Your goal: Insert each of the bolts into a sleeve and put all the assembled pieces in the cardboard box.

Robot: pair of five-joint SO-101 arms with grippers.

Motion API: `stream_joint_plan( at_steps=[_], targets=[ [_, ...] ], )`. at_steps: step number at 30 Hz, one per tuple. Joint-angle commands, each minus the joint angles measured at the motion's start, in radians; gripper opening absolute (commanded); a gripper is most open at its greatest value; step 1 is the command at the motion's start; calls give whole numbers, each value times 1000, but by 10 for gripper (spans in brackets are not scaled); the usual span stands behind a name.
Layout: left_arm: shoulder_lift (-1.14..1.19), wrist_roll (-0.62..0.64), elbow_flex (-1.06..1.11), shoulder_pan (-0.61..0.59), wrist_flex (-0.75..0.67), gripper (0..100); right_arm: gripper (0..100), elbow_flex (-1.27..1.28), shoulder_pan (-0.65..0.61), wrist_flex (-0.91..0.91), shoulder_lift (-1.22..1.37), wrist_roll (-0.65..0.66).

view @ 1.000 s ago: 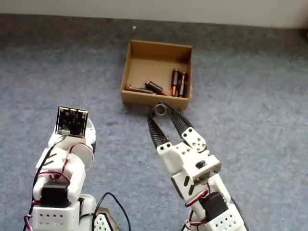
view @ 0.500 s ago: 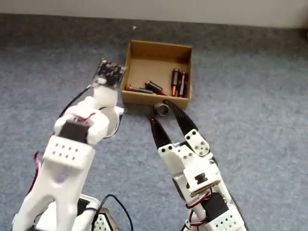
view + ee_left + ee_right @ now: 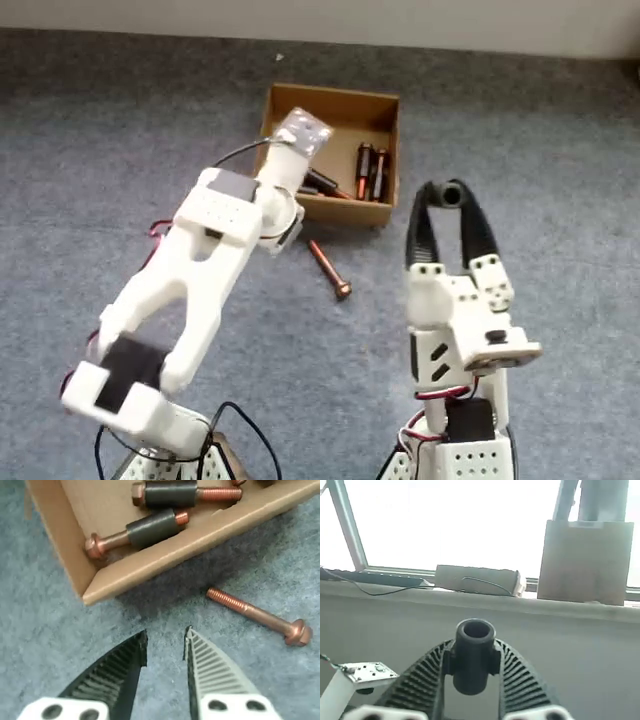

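Note:
A copper bolt [image 3: 328, 268] [image 3: 255, 615] lies loose on the grey carpet just in front of the cardboard box [image 3: 285, 105] [image 3: 190, 545]. Several bolts with black sleeves on them [image 3: 372, 172] [image 3: 155, 527] lie inside the box. My left gripper [image 3: 165, 640] hangs open and holds nothing above the carpet by the box's front corner, with the bolt a short way off to one side. My right gripper [image 3: 446, 192] [image 3: 472, 660] is raised off the carpet to the right of the box, shut on a black sleeve [image 3: 447, 194] [image 3: 474, 652] whose open bore faces up.
The left arm [image 3: 225, 240] stretches diagonally toward the box and covers its front left corner in the high view. Open carpet [image 3: 560, 220] lies all around. A pale wall runs along the far edge.
The left arm swung down from its folded pose and out to the box's front. The right gripper kept hold of the sleeve and carried it to the right. The loose bolt now shows.

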Motion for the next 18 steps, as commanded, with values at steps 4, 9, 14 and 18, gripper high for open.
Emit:
stream_joint_plan(
  at_steps=[4, 9, 14, 18],
  targets=[
    [246, -511, -278, 99, 107, 151, 5, 151, 182, 27, -19, -180],
    [384, -743, -499, 160, 278, 151, 5, 151, 260, 25, -19, -229],
    [501, -910, -713, 185, 422, 152, 5, 151, 266, 25, -19, -229],
    [602, -1022, -839, 196, 508, 152, 5, 151, 266, 25, -19, -229]
  ],
)
